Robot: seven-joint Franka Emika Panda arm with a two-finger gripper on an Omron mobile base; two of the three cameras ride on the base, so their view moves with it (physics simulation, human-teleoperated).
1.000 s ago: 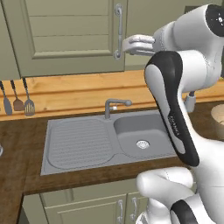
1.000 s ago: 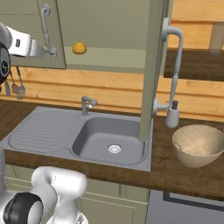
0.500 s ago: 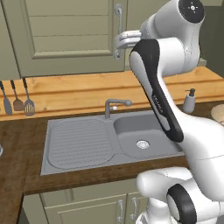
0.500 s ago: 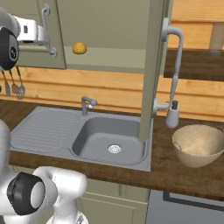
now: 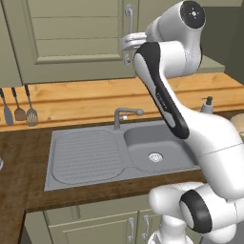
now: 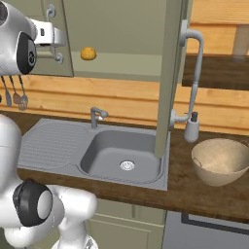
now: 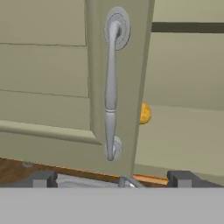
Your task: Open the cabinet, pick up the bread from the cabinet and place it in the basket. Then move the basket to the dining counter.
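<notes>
The cabinet [image 6: 121,29] has its right door [image 6: 168,73] swung wide open and edge-on. The bread [image 6: 88,53], a small golden-brown lump, lies on the shelf inside, and it peeks past the left door's edge as the bread [image 7: 145,113]. My gripper [image 6: 57,37] is open, level with the left door's silver handle [image 7: 111,83], which stands centred ahead of the wide-apart fingertips [image 7: 41,178]. The same gripper [image 5: 127,50] hangs just in front of that handle [image 5: 128,14]. The beige basket [image 6: 221,160] sits empty on the counter at the right.
A grey sink [image 6: 121,155] with a faucet [image 6: 97,115] lies below the cabinet. A soap dispenser [image 6: 191,129] stands beside the basket. Utensils [image 5: 19,112] hang on the left wall. A dark-brown slab [image 6: 214,73] shows past the open door; I cannot tell whether it is the dining counter.
The arm has reached forward, carrying the open gripper closer to the left door's handle. Bread, basket and doors have not moved.
</notes>
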